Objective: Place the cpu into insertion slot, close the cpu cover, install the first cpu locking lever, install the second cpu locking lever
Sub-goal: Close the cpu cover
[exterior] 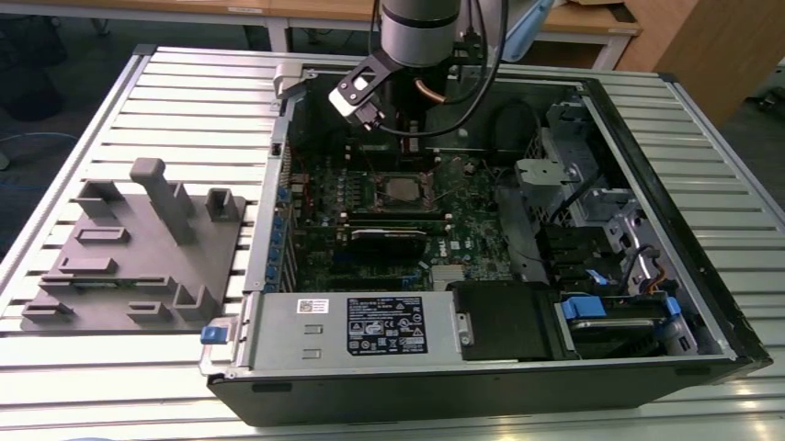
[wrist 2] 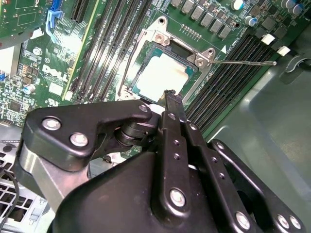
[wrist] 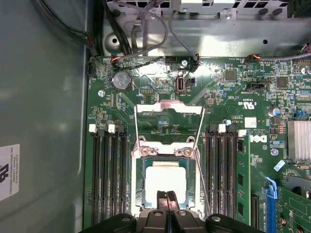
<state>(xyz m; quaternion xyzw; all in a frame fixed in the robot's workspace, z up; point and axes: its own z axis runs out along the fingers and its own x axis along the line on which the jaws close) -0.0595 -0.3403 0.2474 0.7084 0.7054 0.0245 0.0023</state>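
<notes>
Claw (wrist: 165, 195) tips together, clamped on nothing, poised at the edge of the cpu (wrist: 163, 177). The cpu sits in the insertion slot (wrist: 145, 168), and the cpu cover (wrist: 165, 150) looks raised. One locking lever (wrist 2: 243, 61) stands free. My worry is that an off-centre push skews the cover or slips off the lever wire.

The arm's last link is a smooth grey metal cylinder (exterior: 422, 28). Thin black cables (exterior: 487, 81) loop beside it, and a short copper-coloured curved tube (exterior: 428, 92) shows under it. A black block with a white rim (exterior: 355, 94) is mounted at its side. In the second wrist view the matte black gripper (wrist 2: 168, 95) is built of flat linkage bars (wrist 2: 175, 160) with rounded ends. These are pinned by silvery round-headed screws (wrist 2: 79, 140) over a bare silver-grey metal plate (wrist 2: 36, 170). Its narrow black fingertips (wrist: 160, 199) appear in the first wrist view.
</notes>
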